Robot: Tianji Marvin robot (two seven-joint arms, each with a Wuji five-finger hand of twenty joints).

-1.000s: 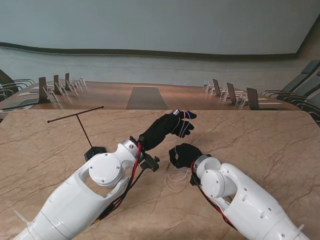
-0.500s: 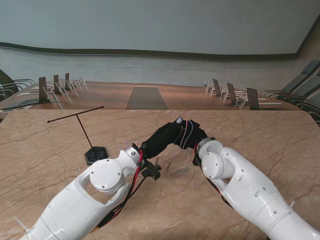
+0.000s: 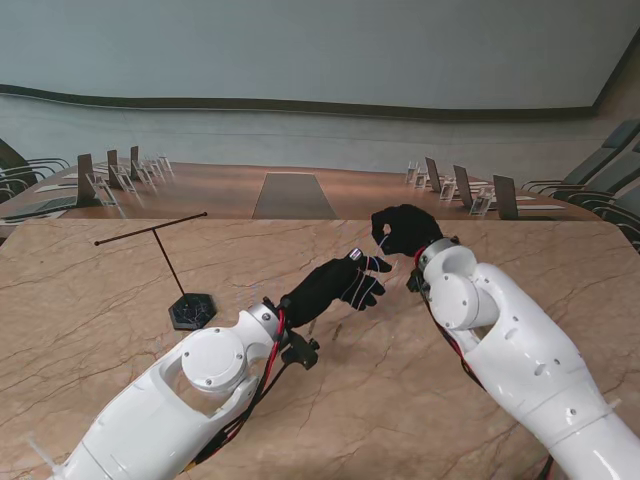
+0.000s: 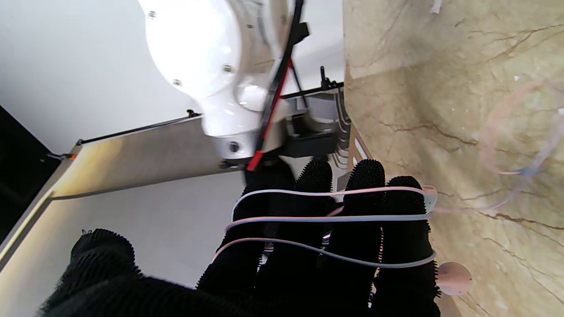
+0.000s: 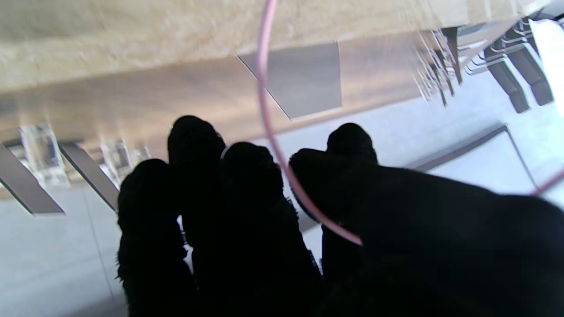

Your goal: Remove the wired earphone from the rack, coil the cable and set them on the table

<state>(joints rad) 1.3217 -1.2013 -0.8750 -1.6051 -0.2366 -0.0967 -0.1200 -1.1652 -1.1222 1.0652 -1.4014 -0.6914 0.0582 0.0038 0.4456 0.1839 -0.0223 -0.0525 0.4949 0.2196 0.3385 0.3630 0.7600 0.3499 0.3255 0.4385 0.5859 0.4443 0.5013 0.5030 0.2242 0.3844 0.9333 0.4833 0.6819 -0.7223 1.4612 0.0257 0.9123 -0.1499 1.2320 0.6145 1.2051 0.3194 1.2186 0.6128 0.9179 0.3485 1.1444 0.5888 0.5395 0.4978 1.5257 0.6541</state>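
Note:
The pale pink earphone cable (image 4: 326,218) is wound in three turns around the straight fingers of my black-gloved left hand (image 3: 340,283), which hovers over the middle of the marble table (image 3: 90,300). One earbud (image 4: 454,278) hangs by the little finger. My right hand (image 3: 405,230) is raised farther from me and to the right of the left hand. It is shut, pinching the free cable (image 5: 263,83) between thumb and fingers (image 5: 246,176). A thin strand (image 3: 380,246) runs between the two hands. The black T-shaped rack (image 3: 165,255) stands bare at the left.
The rack's hexagonal base (image 3: 192,310) sits left of my left forearm (image 3: 215,365). Beyond the table's far edge lie a long wooden desk (image 3: 290,195) with nameplates and rows of chairs (image 3: 500,195). My right forearm (image 3: 510,350) crosses the table's right half.
My right hand rose from the table near me, passed the left hand and moved away from me, drawing the cable with it. The loose loop on the table is gone. The left hand dropped slightly.

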